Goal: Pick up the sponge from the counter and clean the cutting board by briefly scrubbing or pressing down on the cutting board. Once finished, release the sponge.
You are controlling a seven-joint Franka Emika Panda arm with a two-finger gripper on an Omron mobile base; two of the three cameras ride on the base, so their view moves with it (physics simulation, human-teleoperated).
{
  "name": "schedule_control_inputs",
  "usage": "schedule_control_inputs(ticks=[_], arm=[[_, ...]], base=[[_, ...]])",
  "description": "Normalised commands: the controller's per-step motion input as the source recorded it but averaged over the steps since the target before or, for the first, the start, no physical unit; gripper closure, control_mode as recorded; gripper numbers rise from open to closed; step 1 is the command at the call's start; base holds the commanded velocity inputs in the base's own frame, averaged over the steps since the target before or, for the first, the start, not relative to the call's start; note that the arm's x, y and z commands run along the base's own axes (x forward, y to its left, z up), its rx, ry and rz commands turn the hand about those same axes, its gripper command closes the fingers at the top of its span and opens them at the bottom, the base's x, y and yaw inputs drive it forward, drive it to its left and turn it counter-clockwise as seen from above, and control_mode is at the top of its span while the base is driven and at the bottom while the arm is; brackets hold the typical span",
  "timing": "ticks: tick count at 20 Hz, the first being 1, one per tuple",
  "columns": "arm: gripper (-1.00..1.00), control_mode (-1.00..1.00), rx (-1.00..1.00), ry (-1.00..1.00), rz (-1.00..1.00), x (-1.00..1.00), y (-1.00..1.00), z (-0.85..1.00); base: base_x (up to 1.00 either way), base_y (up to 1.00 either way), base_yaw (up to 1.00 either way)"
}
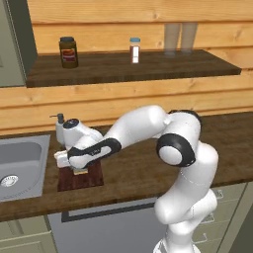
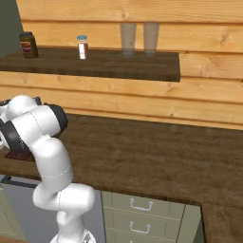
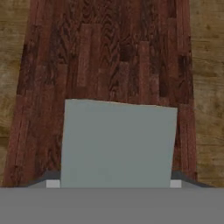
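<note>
Over the board (image 3: 109, 57), just right of the sink (image 1: 22, 165), the claw (image 1: 74, 165) grips the sponge (image 3: 117, 144), held against or just above the board. Pressing off-centre could skid the board along the worktop (image 1: 148, 173). The shelf jars' labels are unreadable.

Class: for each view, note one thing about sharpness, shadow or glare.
Left base view: soft, even light, no glare on the counter. Right base view: the two glasses look faint and washed out. Hand view: the sponge is a flat, featureless grey; the cutting board grain looks coarse.
</note>
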Motion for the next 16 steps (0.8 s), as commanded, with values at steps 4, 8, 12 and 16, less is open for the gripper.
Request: schedule_control_inputs(ticks=[4, 8, 12, 16], arm=[[1.00, -1.00, -0.08, -0.01, -0.08, -0.05, 0.32, -0.24], [1.00, -1.00, 0.02, -0.02, -0.07, -0.01, 0.08, -0.30], [1.00, -1.00, -0.02, -0.15, -0.07, 0.00, 0.14, -0.23], [1.00, -1.00, 0.00, -0.22, -0.07, 0.00, 0.03, -0.31]], base=[[0.00, 0.00, 0.00], [0.00, 0.00, 0.00], [0.00, 0.00, 0.00], [0.00, 0.00, 0.00]])
